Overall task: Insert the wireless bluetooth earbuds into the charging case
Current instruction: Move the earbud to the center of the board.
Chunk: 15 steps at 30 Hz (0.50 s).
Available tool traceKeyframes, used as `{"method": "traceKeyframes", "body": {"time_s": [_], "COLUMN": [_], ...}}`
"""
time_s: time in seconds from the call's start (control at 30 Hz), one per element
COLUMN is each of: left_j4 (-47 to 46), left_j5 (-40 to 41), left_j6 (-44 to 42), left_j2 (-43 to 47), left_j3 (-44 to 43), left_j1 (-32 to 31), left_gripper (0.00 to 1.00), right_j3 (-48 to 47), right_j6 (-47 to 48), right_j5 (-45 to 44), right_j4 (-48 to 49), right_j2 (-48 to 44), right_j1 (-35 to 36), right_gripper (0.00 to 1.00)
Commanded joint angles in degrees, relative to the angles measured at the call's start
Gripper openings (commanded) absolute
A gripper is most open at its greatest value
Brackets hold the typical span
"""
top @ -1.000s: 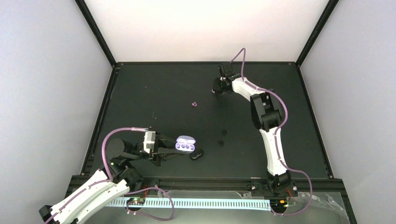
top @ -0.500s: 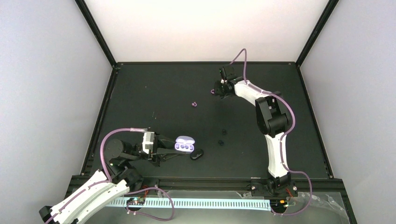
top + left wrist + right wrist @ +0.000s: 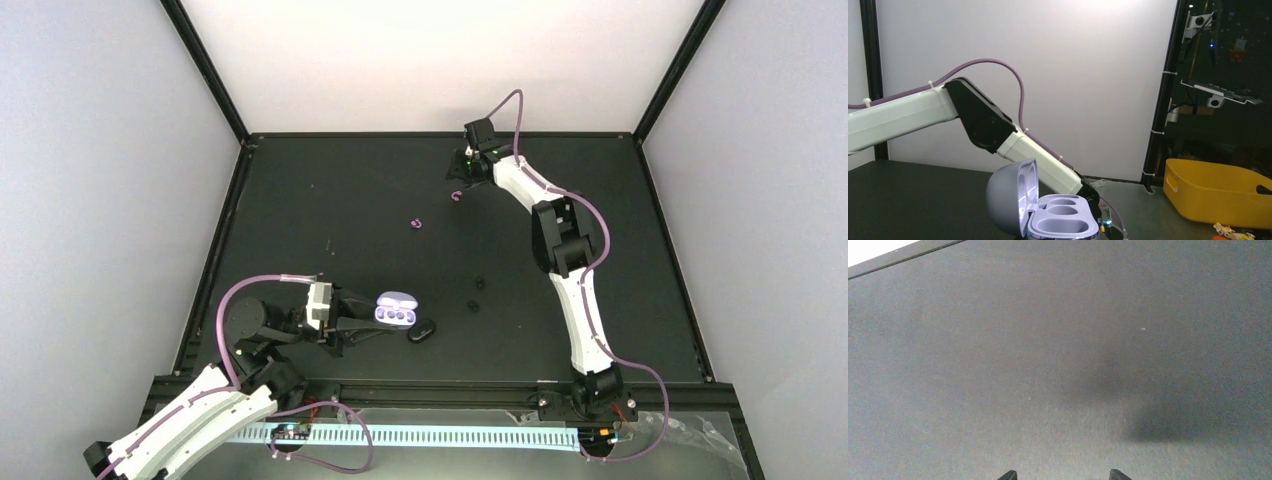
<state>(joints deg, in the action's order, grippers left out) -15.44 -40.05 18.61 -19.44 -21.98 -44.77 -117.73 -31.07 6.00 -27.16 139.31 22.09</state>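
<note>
The lavender charging case stands open at the front left, my left gripper shut on it. In the left wrist view its lid is raised and the wells in the base are empty; my own fingers are out of that frame. Two pinkish-purple earbuds lie on the mat, one mid-table and one farther back. Two small black earbuds lie right of the case. My right gripper hovers just behind the far pink earbud. It is open over bare mat.
A shut black case lies against the lavender case's right side. Black frame rails border the mat, and white walls rise behind them. The right arm crosses the left wrist view. A yellow bin sits off the table.
My right gripper has opened and drawn back toward the far edge. A pink earbud now shows on the mat where it was. The left arm and case have not moved.
</note>
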Motion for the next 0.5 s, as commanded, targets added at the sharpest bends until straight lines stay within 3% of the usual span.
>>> {"method": "traceKeyframes", "body": {"time_s": [0.0,0.27,0.47], "left_j4": [0.9,0.6,0.3], "left_j5": [1.0,1.3,0.8], "left_j6": [-1.1,-1.4,-1.0], "left_j2": [0.5,-0.4,0.1], "left_j3": [-0.6,-0.6,-0.5], "left_j1": [-0.5,-0.5,-0.5], "left_gripper": [0.02,0.02,0.02], "right_j3": [-6.9,-6.4,3.1], "right_j6": [0.1,-0.2,0.1], "right_j5": [3.7,8.5,7.3], "right_j4": [-4.1,-3.4,-0.6], "right_j2": [5.1,6.1,0.8], "right_j1": [-0.3,0.5,2.2], "right_gripper": [0.47,0.44,0.37]}}
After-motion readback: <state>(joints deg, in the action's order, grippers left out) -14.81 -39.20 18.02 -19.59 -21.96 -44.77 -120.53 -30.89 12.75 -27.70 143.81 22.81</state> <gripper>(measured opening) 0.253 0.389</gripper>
